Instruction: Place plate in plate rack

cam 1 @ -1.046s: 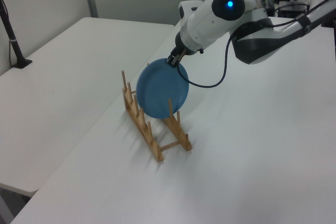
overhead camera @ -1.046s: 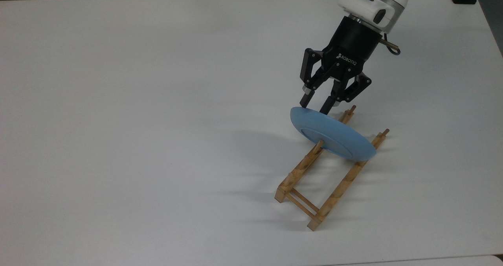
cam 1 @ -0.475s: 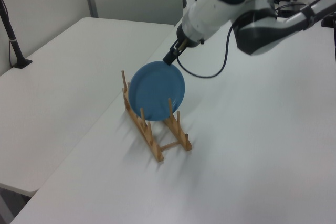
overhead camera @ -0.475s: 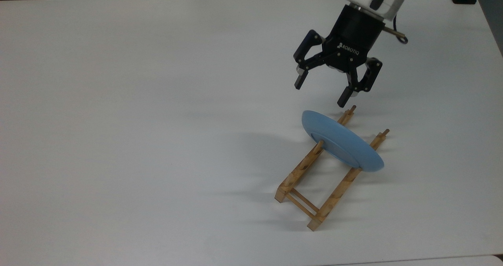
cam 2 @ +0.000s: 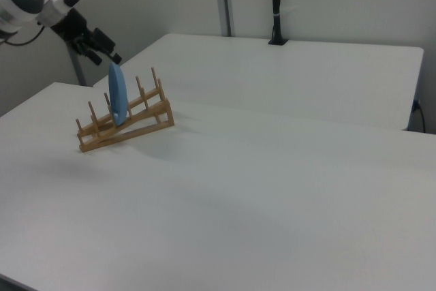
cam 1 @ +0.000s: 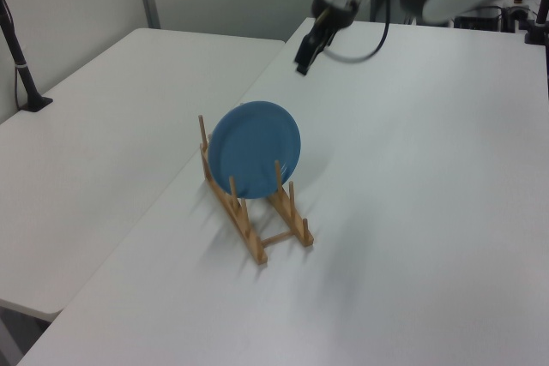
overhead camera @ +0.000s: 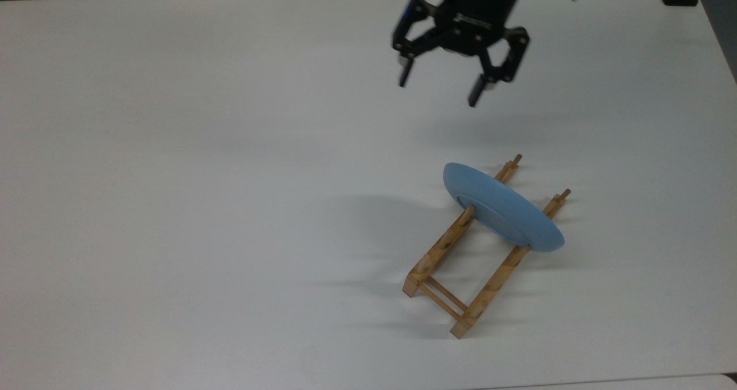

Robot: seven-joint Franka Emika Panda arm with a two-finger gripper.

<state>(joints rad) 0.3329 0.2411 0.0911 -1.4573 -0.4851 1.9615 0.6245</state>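
Plate (overhead camera: 504, 212) stands upright in the plate rack (overhead camera: 460, 263), well apart from the raised, spread-fingered, empty gripper (overhead camera: 439, 88).

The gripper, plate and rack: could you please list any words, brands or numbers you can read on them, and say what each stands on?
Gripper: a small pale marking on its black body in the top view, too blurred to read.
Plate: no text.
Rack: no text.
Table: no text.
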